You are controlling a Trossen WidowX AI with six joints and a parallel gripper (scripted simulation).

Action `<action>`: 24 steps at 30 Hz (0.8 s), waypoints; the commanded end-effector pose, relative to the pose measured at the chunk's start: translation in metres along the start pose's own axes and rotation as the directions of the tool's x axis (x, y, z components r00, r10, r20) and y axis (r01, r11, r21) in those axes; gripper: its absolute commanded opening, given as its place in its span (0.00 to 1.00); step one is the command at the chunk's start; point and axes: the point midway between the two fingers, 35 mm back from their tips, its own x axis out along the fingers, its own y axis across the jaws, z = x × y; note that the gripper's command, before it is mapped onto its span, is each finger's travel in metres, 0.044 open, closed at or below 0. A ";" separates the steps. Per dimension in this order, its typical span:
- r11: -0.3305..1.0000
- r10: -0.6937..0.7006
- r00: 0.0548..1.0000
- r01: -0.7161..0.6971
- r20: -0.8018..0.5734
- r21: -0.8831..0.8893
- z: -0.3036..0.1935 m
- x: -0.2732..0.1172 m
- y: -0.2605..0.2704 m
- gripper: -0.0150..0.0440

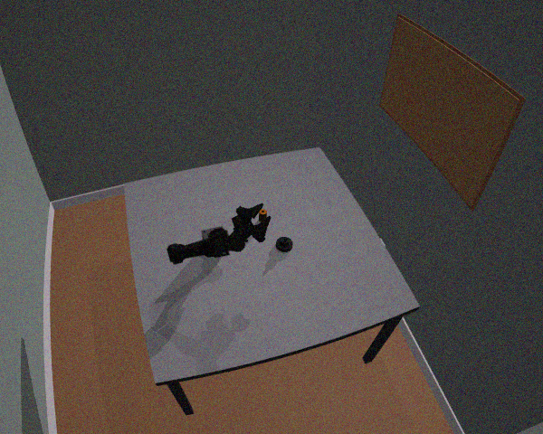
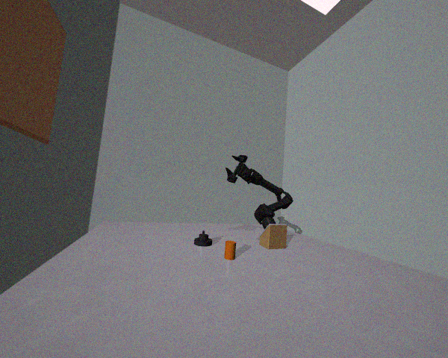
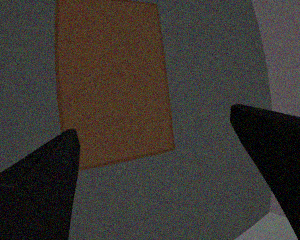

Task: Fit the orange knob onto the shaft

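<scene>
knob (image 1: 262, 212) (image 2: 230, 250) stands on the tabletop (image 1: 309, 289) (image 2: 216, 308) — well below the jaws (image 1: 266, 211) (image 2: 228, 162), spread wide, holding nothing.

knob (image 1: 262, 212) (image 2: 230, 250): smooth, like plastic
round stand (image 1: 283, 244) (image 2: 203, 241): dark, smooth, like hard plastic
block (image 1: 206, 233) (image 2: 277, 236): looks like wood
gripper (image 1: 266, 212) (image 2: 228, 163) (image 3: 157, 124): black, matt
desk (image 1: 319, 289) (image 2: 224, 308): smooth top, a little shiny
</scene>
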 end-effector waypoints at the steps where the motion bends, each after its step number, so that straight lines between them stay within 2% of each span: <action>1: 1.000 0.000 1.000 0.000 0.000 0.000 0.000 0.000 0.000 0.98; 3: 0.997 0.021 0.999 -0.023 0.025 0.072 0.001 0.008 0.006 1.00; 6: 0.924 0.110 0.985 -0.152 0.136 0.351 0.008 0.041 0.029 1.00; 9: 0.754 0.202 0.944 -0.320 0.260 0.573 0.024 0.074 0.053 1.00; 12: 0.513 0.301 0.878 -0.477 0.371 0.713 0.043 0.103 0.077 1.00; 17: 0.060 0.456 0.722 -0.609 0.521 0.791 0.082 0.141 0.116 1.00; 24: -0.355 0.602 0.501 -0.530 0.622 0.770 0.131 0.168 0.155 1.00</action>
